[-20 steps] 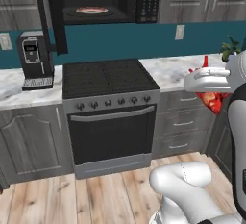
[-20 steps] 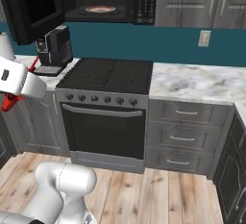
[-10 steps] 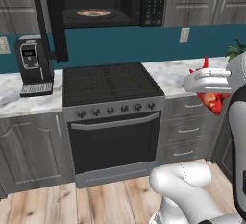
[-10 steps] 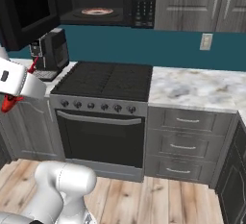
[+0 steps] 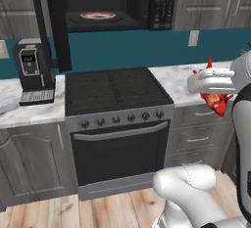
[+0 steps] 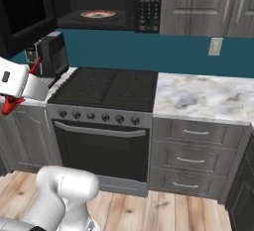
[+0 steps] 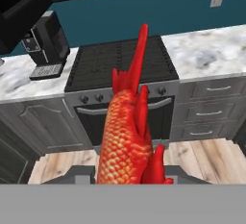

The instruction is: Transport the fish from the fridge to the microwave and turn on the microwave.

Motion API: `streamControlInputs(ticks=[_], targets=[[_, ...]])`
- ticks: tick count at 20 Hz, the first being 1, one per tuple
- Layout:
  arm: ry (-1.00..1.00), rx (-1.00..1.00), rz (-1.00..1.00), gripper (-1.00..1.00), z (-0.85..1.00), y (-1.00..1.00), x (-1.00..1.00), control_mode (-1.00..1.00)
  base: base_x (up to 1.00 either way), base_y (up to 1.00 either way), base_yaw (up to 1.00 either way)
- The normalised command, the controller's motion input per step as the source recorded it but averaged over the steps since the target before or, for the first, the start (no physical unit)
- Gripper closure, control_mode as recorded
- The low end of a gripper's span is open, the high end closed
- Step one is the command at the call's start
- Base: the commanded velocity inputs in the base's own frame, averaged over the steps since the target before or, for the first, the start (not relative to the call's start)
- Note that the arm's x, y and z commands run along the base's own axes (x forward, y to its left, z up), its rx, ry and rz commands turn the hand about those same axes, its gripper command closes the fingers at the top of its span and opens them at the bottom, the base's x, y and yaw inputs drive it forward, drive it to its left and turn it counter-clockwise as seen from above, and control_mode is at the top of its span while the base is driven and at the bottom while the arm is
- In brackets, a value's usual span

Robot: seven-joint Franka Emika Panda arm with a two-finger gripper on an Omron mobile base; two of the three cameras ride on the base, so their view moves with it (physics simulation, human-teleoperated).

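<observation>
Before one stove (image 5: pixel 115 91): one gripped fish (image 7: pixel 126 141).

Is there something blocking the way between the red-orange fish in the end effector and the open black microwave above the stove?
Nothing visible does. The small red-orange fish is held out in front of the black stove. The wide black microwave stands open, its door swung left, with only a round plate inside.

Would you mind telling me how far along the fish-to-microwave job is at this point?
Done: the fish is out of the fridge and held in the gripper, in front of the stove. In hand: carrying it toward the microwave, whose door is open with a plate inside. Left: placing the fish inside, closing the door, pressing the keypad.
</observation>
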Motion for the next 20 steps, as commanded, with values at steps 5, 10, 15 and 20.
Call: streamControlInputs(ticks=[5,10,15,20], targets=[[0.0,0.0,0.0,1.0,0.0,0.0,0.0,1.0,0.28,0.37,0.02],[0.0,0.0,0.0,1.0,0.0,0.0,0.0,1.0,0.3,0.34,0.03],[0.0,0.0,0.0,1.0,0.0,0.0,0.0,1.0,0.4,0.24,0.03],[0.0,0.0,0.0,1.0,0.0,0.0,0.0,1.0,0.51,0.22,0.01]])
